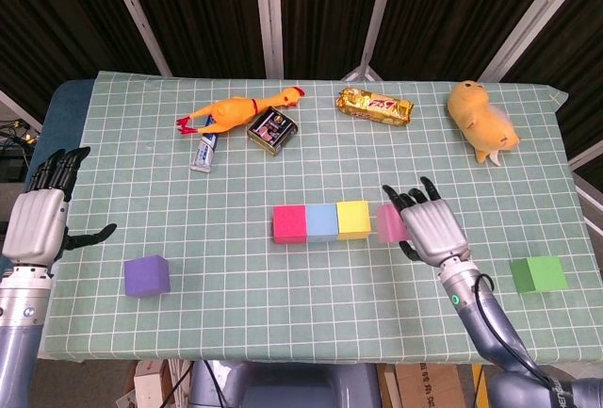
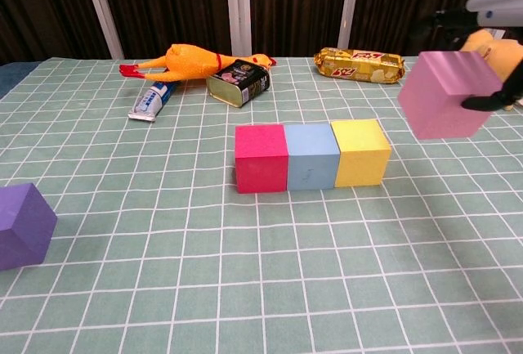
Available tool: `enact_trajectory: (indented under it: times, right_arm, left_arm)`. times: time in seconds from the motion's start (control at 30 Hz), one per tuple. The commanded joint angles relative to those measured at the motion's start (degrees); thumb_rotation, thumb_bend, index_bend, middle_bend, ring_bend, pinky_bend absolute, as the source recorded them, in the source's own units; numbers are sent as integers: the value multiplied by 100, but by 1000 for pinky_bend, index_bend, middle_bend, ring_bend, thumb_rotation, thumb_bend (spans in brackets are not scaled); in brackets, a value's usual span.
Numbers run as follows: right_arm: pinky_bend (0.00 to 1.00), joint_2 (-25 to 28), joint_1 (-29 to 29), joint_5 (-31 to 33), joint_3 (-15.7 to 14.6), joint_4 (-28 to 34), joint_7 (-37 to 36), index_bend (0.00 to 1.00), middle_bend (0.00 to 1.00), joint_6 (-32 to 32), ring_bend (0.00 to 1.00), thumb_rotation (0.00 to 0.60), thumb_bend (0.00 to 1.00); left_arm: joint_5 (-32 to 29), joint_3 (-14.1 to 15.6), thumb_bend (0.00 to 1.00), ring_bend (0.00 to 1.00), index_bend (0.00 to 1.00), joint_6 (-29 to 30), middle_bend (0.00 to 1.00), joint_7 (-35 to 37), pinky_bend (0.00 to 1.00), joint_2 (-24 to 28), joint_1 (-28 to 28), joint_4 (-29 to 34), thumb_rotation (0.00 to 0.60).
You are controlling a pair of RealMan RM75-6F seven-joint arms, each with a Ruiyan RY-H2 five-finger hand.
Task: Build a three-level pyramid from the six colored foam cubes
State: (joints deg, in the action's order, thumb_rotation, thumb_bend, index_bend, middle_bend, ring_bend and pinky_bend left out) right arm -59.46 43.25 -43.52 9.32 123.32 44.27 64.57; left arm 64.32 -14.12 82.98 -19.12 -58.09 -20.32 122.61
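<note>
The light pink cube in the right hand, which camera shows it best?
The chest view: the light pink cube shows nearly whole, lifted above the table to the right of the yellow cube. In the head view, the right hand covers much of it, leaving only a pink sliver at its left.
</note>
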Motion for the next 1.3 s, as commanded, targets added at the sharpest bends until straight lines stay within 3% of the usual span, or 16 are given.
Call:
enact_trajectory:
  times: [0.03, 0.17, 0.47, 0.67, 1.3]
  right_arm:
    - [0, -117, 410, 350, 144, -51, 288, 0, 320, -285, 200, 600, 363]
    - [0, -388, 826, 683, 168, -176, 584, 0, 320, -362, 200, 600, 365]
    - [0, -1355, 2221, 3277, 730, -515, 1538, 0, 320, 496, 200, 600, 365]
    - [0, -1632, 2676, 4118, 932, -871, 1746, 0, 320, 682, 200, 600, 365]
    - [0, -1933, 3136, 4730, 985, -1101, 1915, 0, 320, 866, 200, 600, 364]
  left_arm:
    - [-41, -8, 87, 9, 0, -13, 65, -1, 80, -12, -9, -35, 600]
    - [-156, -38, 87, 9, 0, -54, 65, 66, 80, -11, -16, -85, 600]
    - [-337, -69, 87, 9, 0, -214, 65, 207, 72, 26, -55, -142, 600]
    - [-428, -106, 87, 9, 0, -281, 65, 344, 71, 75, -60, -178, 600]
    - [-456, -96, 87, 9, 0, -375, 65, 468, 71, 140, -81, -176, 600]
